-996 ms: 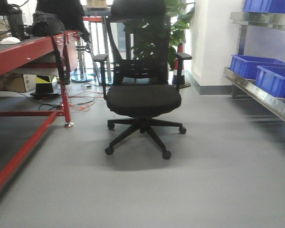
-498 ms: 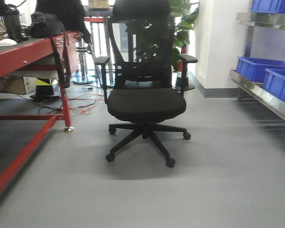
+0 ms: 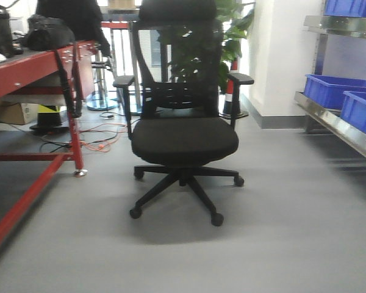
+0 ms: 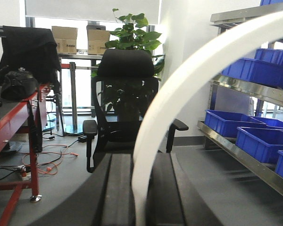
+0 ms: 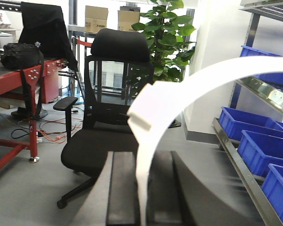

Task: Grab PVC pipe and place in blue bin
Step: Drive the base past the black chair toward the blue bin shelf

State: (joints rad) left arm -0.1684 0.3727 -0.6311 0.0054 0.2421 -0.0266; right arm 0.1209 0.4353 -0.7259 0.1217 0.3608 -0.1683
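Workshop room with a grey floor, seen from a two-armed mobile robot. In the front view a black office chair (image 3: 183, 137) on casters stands in the middle, facing the camera. A red workbench (image 3: 24, 67) runs along the left side, with a black bag (image 3: 46, 32) on top and orange cables on the floor under it. A leafy green plant (image 3: 235, 33) stands behind the chair. On the right a metal shelf (image 3: 335, 119) carries several blue bins (image 3: 332, 90).

The right wrist view looks along the right gripper (image 5: 144, 157). Its two dark fingers (image 5: 121, 188) are closed behind a white curved piece, which is the robot's own cable. The cable passes in front of the fingers and bends over to the right as a broad white band, with a squared step on its left edge. The gripper is empty, well apart from the blue bins on the shelf at the right.

The left wrist view looks along the left gripper (image 4: 140, 160). Its fingers (image 4: 117, 188) are closed behind a white arc of cable that climbs in front of them and sweeps to the upper right corner. Both curved pieces are blurred by closeness to the lens, so fine detail cannot be made out.
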